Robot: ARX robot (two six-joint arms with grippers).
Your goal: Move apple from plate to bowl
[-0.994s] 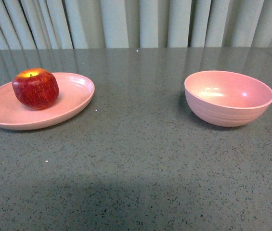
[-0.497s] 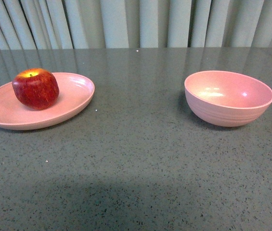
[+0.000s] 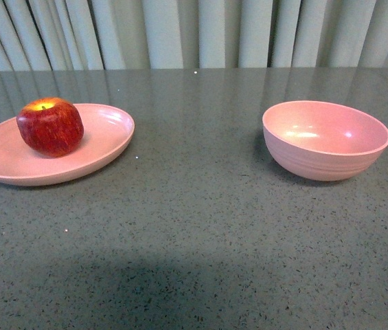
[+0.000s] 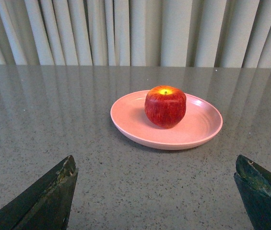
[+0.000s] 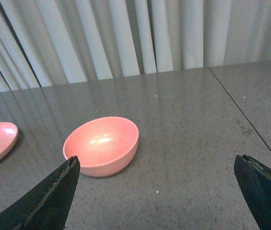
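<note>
The apple [image 3: 49,127] sat near the middle of the plate [image 3: 108,134], on the left side of the desk [image 3: 200,227]. In the left wrist view it lay ahead of the left claw [image 4: 154,165], in line with the gap between the jaws and well apart from them. That claw stood wide open, holding nothing. The apple stood upright with its yellow stem dimple facing up; being round, it showed no clear long axis. The bowl [image 3: 325,141] stood well apart to the right, ahead of the right claw [image 5: 157,163], which was also spread wide and empty.
</note>
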